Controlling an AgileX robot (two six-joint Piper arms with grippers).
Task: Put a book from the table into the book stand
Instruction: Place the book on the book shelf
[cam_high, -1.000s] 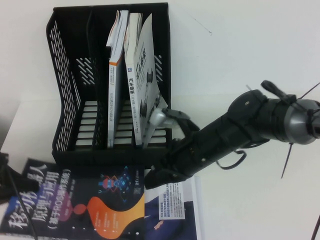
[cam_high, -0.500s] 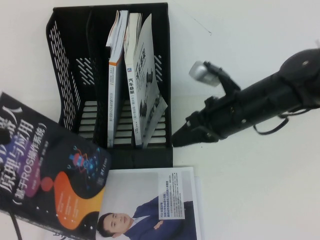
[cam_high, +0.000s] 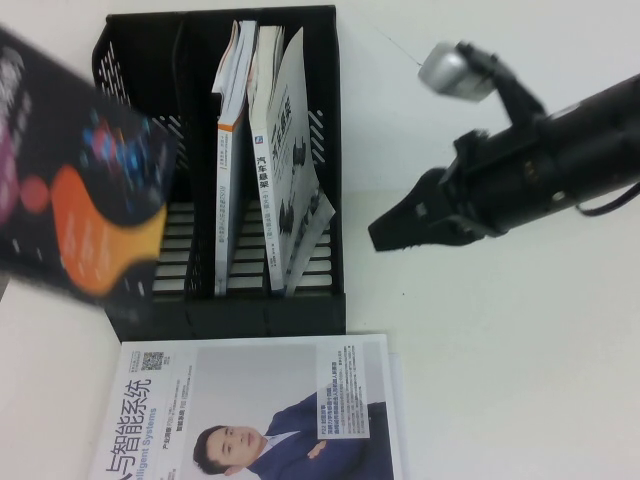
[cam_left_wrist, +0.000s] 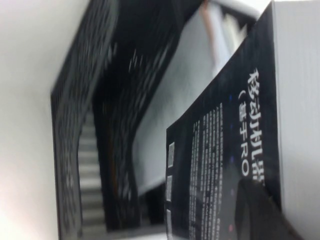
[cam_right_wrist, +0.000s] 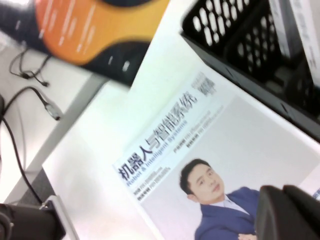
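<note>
White worktop (cam_high: 500, 380) | book (cam_high: 70, 190) aloft over stand (cam_high: 330, 120), our left hand's grip unclear | right hand (cam_high: 385, 232) pressed together, beside stand

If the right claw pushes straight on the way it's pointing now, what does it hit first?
Probably the book stand: the right claw points left and slightly down at its right wall. Height is unclear, and it may instead meet the white-cover book. The left claw is hidden behind the lifted book.

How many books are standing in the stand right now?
3 that I can see: all upright in the book stand's right-hand slots. The dark book is still lifted at its left side, not in; others may be hidden.
</note>
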